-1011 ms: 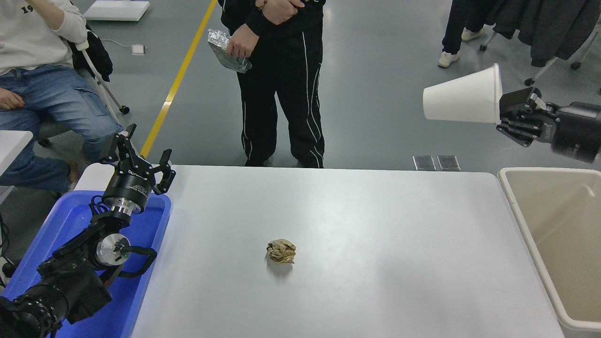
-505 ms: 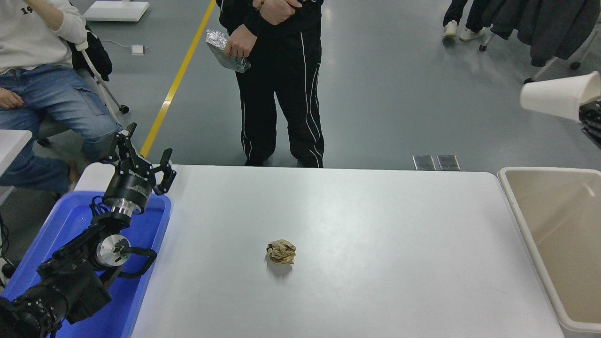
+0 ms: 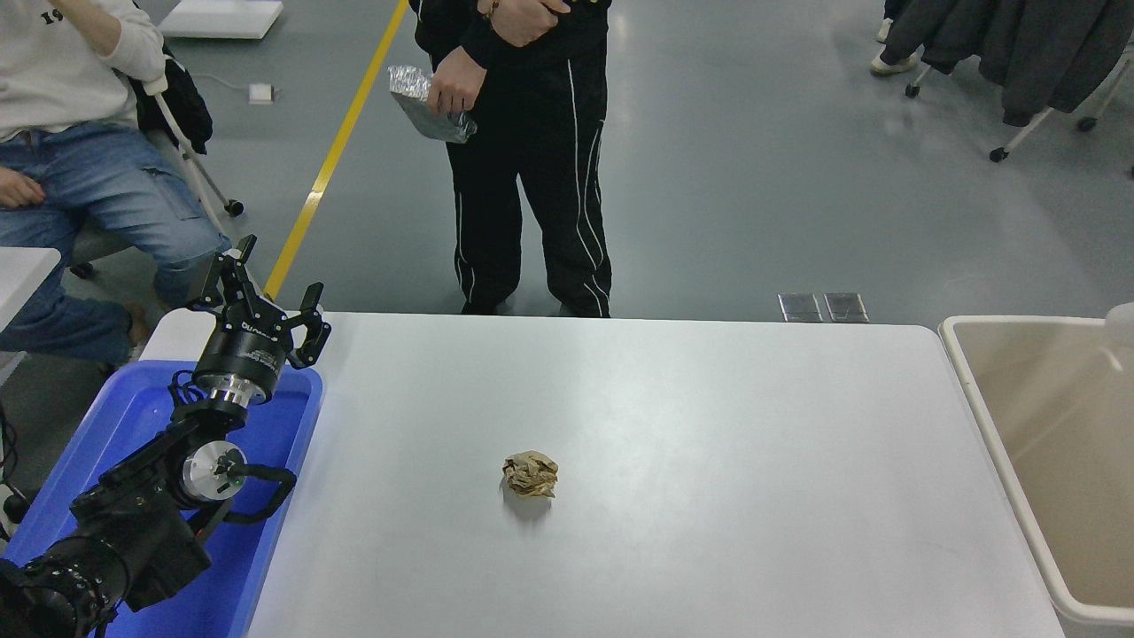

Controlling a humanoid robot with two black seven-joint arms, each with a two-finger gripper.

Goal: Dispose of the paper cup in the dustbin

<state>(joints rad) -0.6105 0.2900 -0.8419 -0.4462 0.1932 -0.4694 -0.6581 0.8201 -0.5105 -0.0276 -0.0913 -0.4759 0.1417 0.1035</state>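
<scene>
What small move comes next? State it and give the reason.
Probably release over the dustbin: a white sliver, likely the paper cup, shows at the right edge above its open top. The right hand is out of view, so grip is unconfirmed.

Looks like a robotics lab/test hall: grey coated floor point(image 3: 753, 177) w/ yellow lane line point(image 3: 332, 159) at upper left, wheeled coat rack point(image 3: 1019, 53) upper right, white work table point(image 3: 709, 461) at centre.
</scene>
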